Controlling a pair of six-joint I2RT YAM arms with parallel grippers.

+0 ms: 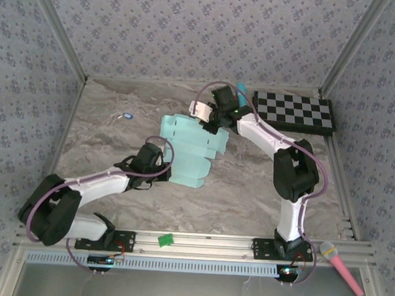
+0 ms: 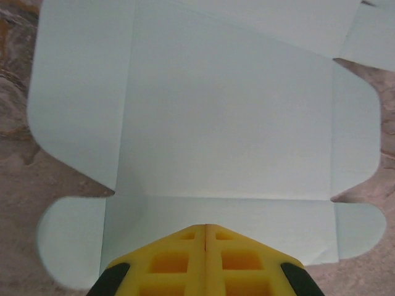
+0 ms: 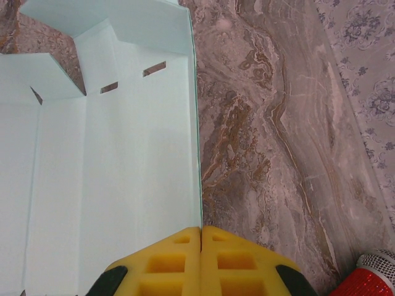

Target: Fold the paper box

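The paper box point(image 1: 187, 151) is a pale mint-blue die-cut sheet, partly lifted off the marble table between both arms. My right gripper point(image 1: 211, 125) holds its far edge. In the right wrist view the sheet's thin edge point(image 3: 197, 154) runs straight into the shut yellow fingers point(image 3: 201, 228), and flaps and slits point(image 3: 108, 87) stand beyond. My left gripper point(image 1: 168, 168) is at the sheet's near left side. In the left wrist view it point(image 2: 205, 226) is shut, with nothing between the fingers, and its tips sit over the flat face of a near panel point(image 2: 228, 117).
A black-and-white checkerboard point(image 1: 293, 112) lies at the back right. A small blue item point(image 1: 125, 117) sits at the back left, a teal object point(image 1: 243, 90) behind the right wrist. A red object with a silver mesh top point(image 3: 370, 277) lies near the right gripper. Patterned walls enclose the table.
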